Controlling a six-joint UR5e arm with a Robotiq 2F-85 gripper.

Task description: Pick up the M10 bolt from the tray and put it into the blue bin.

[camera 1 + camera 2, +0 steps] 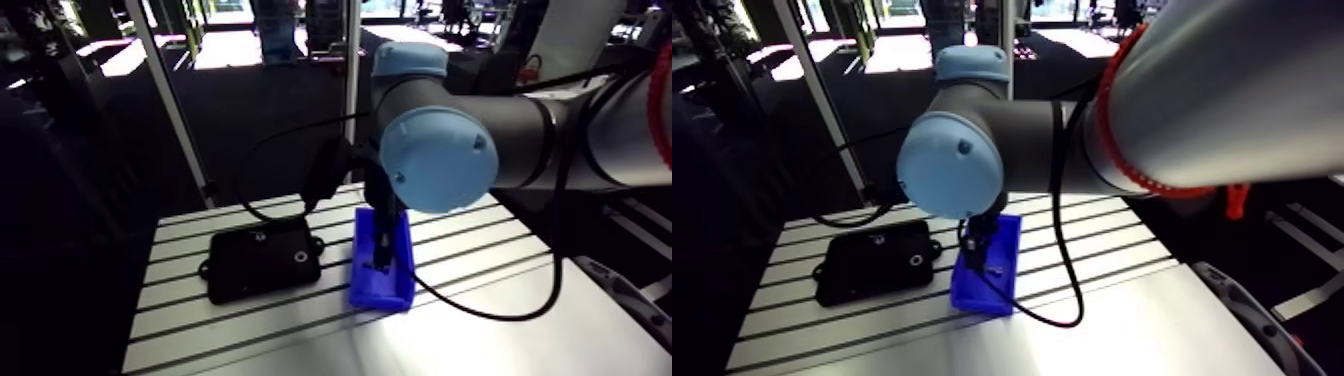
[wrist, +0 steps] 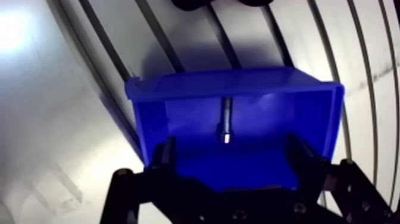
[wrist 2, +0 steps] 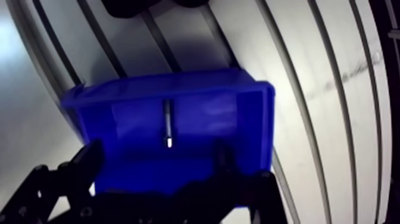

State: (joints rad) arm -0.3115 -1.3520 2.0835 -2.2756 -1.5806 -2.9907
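The blue bin [image 2: 149, 113] stands on the slotted table, directly under my gripper [image 2: 232, 156]. In the wrist view a slim metal bolt [image 2: 226, 120] lies on the bin's floor, just ahead of the fingertips and clear of both. The two dark fingers [image 2: 164, 156] stand wide apart with nothing between them, so the gripper is open. In the arm view the gripper [image 1: 383, 250] hangs low inside the bin [image 1: 400, 290]. The black tray [image 1: 262, 262] lies to the bin's left.
Bare slotted aluminium table [image 1: 470, 240] surrounds the bin and tray. A black cable [image 1: 500, 312] loops over the table to the bin's right. The arm's big blue-capped joint [image 1: 438, 158] hangs above the bin.
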